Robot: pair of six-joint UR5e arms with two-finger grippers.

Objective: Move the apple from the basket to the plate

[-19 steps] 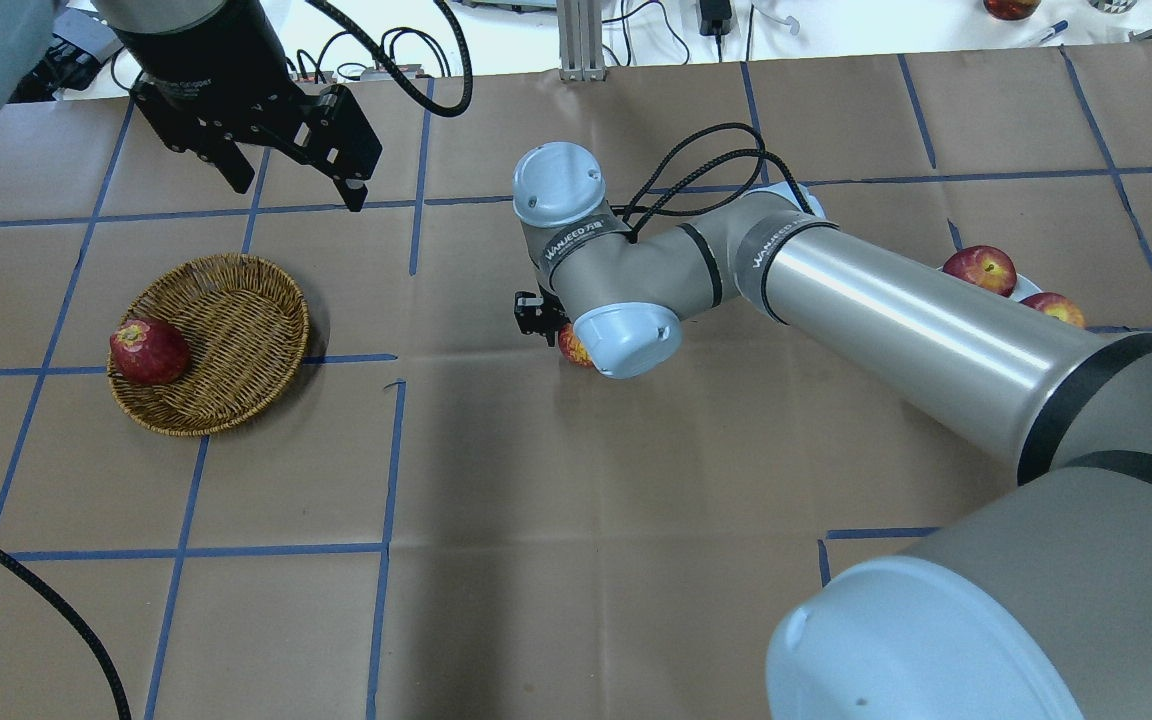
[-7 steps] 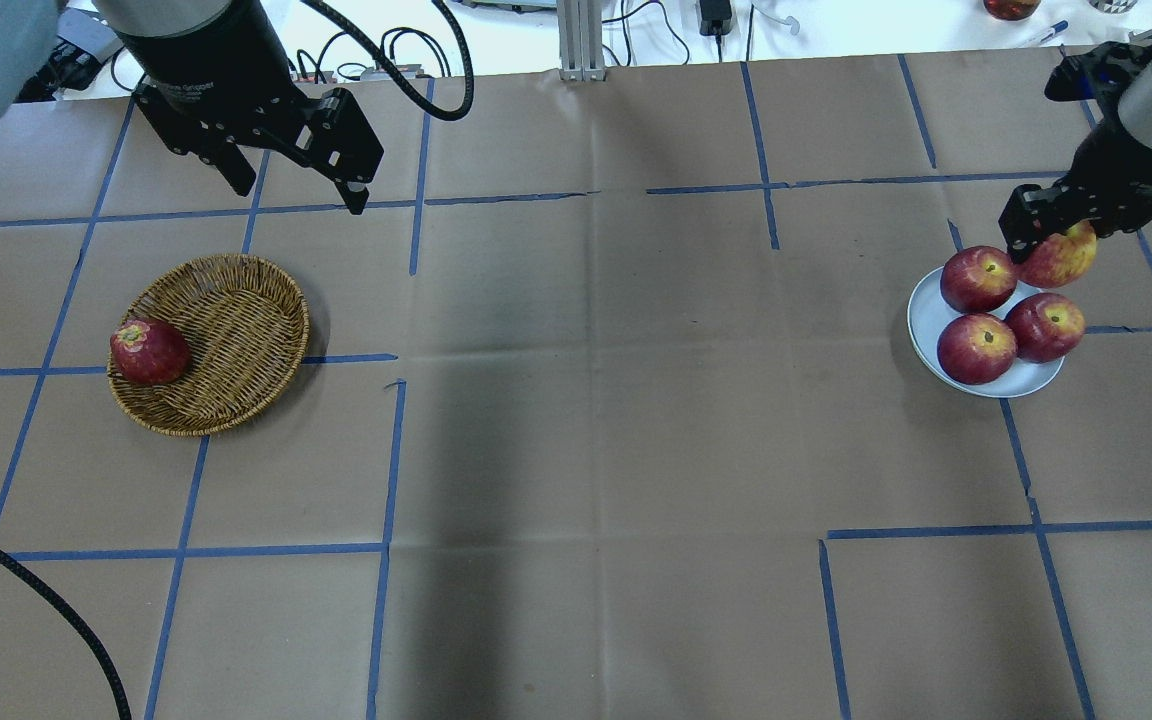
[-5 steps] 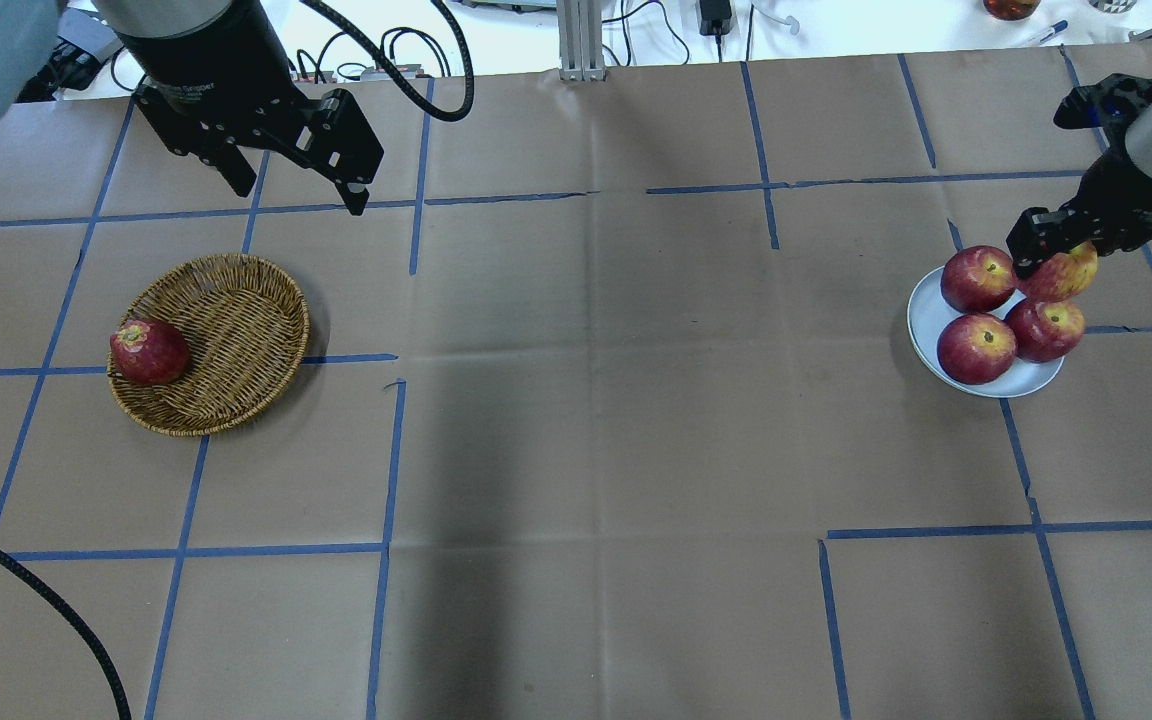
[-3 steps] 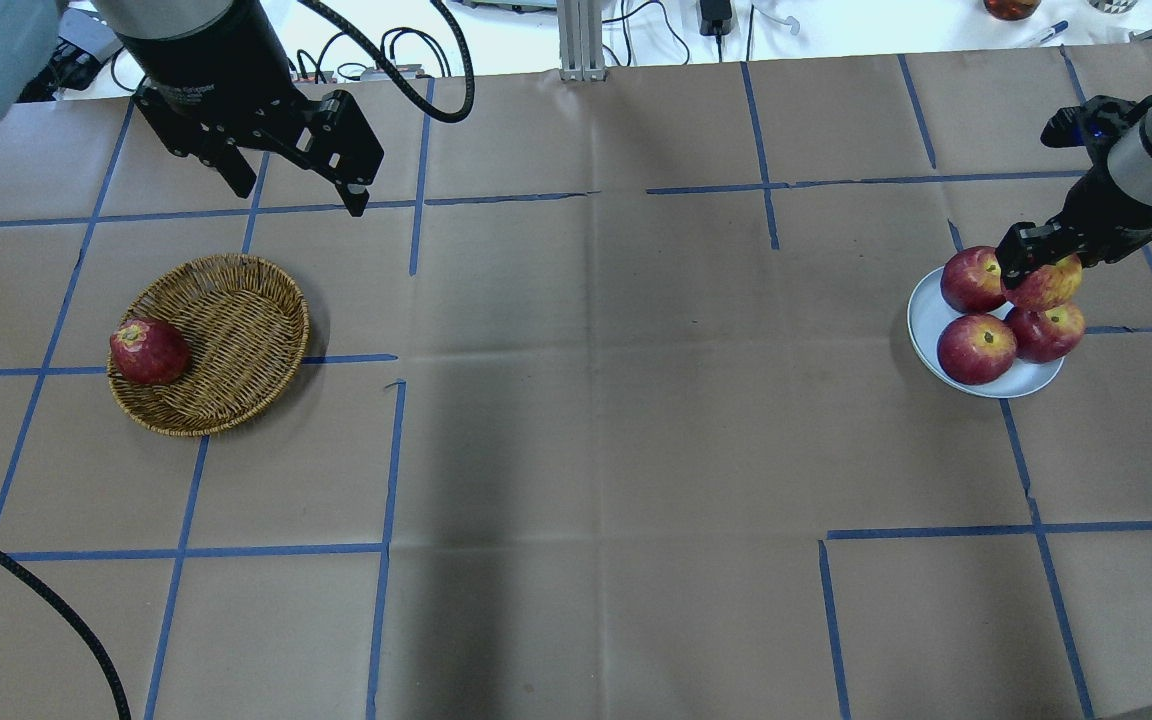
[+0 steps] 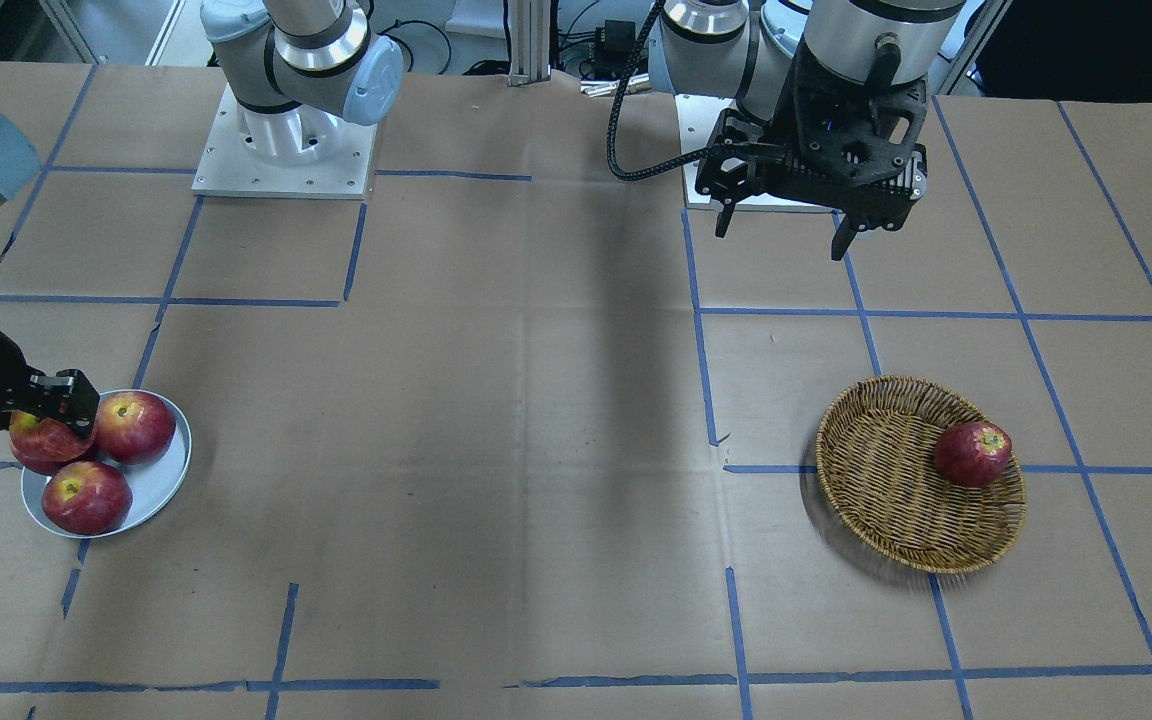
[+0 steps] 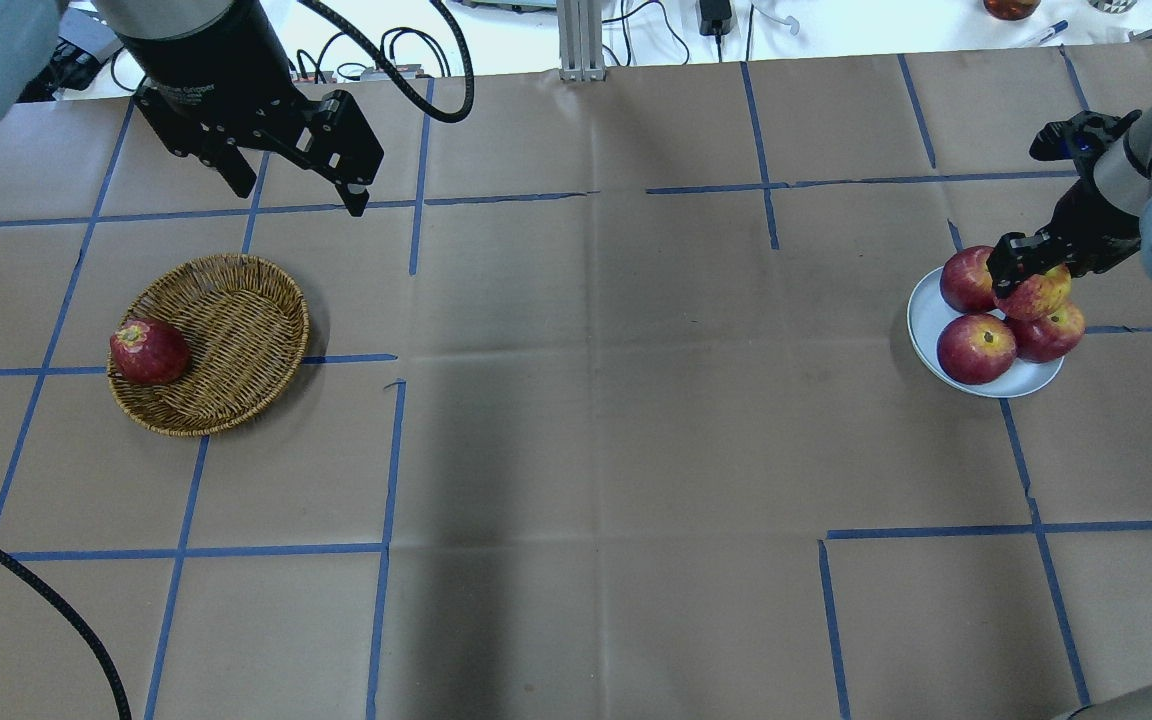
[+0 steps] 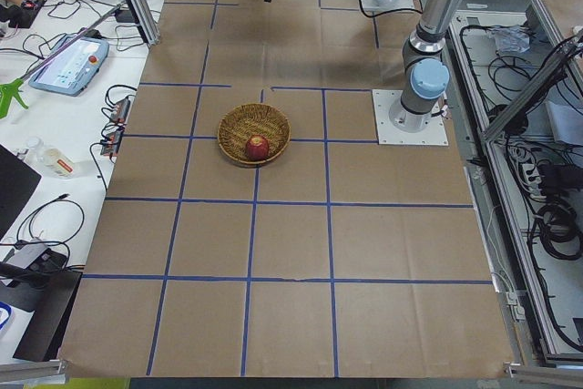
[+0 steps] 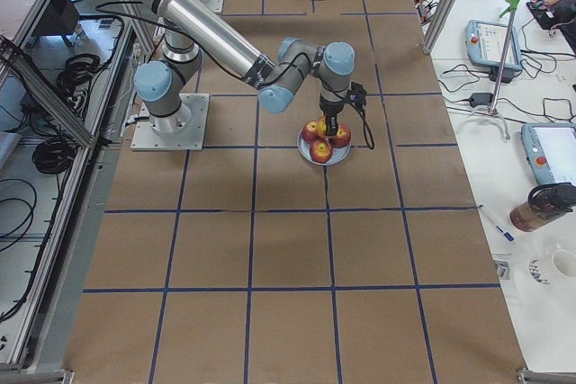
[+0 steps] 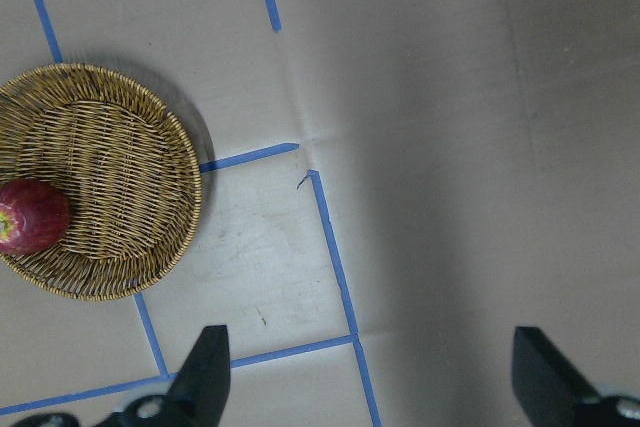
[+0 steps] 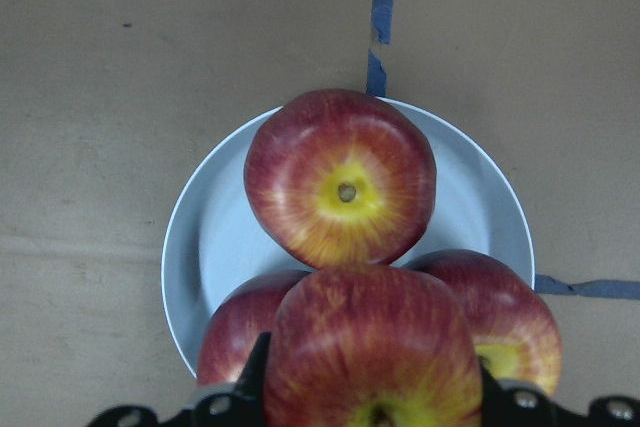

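Right pincer (image 6: 1034,272) holds the apple (image 10: 372,347) straight over a crowded plate (image 10: 200,247).
The pincer is clamped on the streaked apple at the right end of the worktop (image 6: 586,400). The fruit hangs directly above the spot where the three apples (image 10: 340,192) on the plate meet, so I'd say the only way left is down, onto that pile. The left pincer (image 6: 298,195) gapes wide and empty beyond the basket (image 6: 236,320), well apart from the plate.
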